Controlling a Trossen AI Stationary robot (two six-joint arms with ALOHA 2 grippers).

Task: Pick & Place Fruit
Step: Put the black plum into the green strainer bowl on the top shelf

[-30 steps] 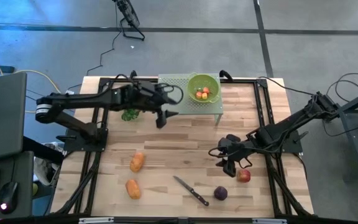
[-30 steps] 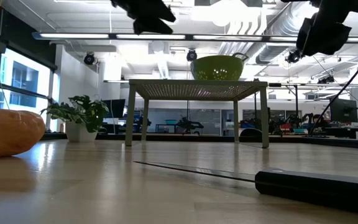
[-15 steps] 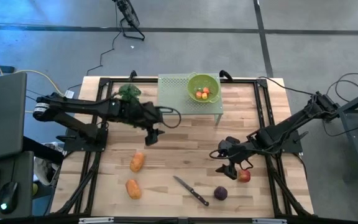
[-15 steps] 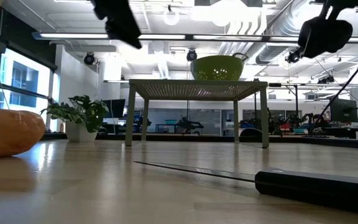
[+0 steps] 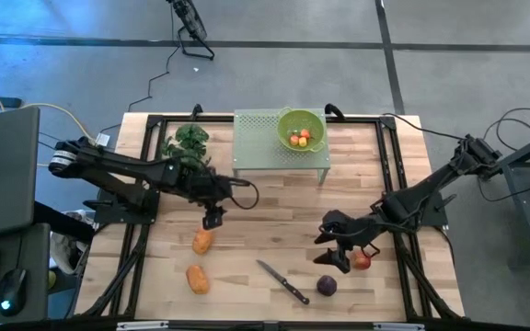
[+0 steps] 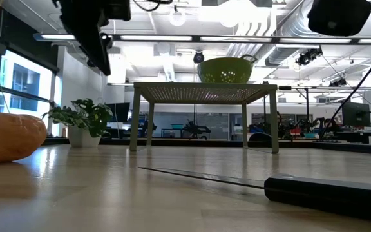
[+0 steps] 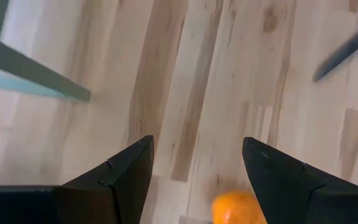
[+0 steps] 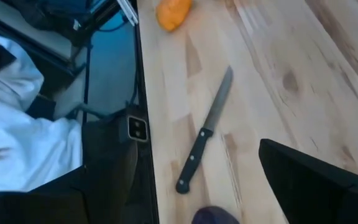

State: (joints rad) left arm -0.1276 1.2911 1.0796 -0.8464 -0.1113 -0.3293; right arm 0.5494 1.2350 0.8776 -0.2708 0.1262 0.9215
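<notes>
One orange oblong piece (image 5: 202,241) lies on the wood, and my left gripper (image 5: 213,219) hovers open just beyond its far end; the left wrist view shows that piece (image 7: 238,208) between and below the fingertips. The second orange piece (image 5: 196,279) lies nearer the front edge. My right gripper (image 5: 334,260) is open above the table, between the red apple (image 5: 362,260) and the dark purple round fruit (image 5: 326,286). Several tiny red-orange fruits (image 5: 299,138) sit in a green bowl (image 5: 302,127) on a perforated stand (image 5: 256,138).
A black-handled knife (image 5: 282,281) lies between the orange pieces and the purple fruit, its handle (image 6: 327,190) close to the low camera. A green leafy bunch (image 5: 189,140) stands left of the stand. A person's white sleeve (image 8: 17,124) shows beyond the table edge.
My left gripper has swung away from the stand and bowl toward the table's near left, coming down over the orange piece. My right gripper has shifted a little toward the near edge, closer to the purple fruit. No fruit has moved.
</notes>
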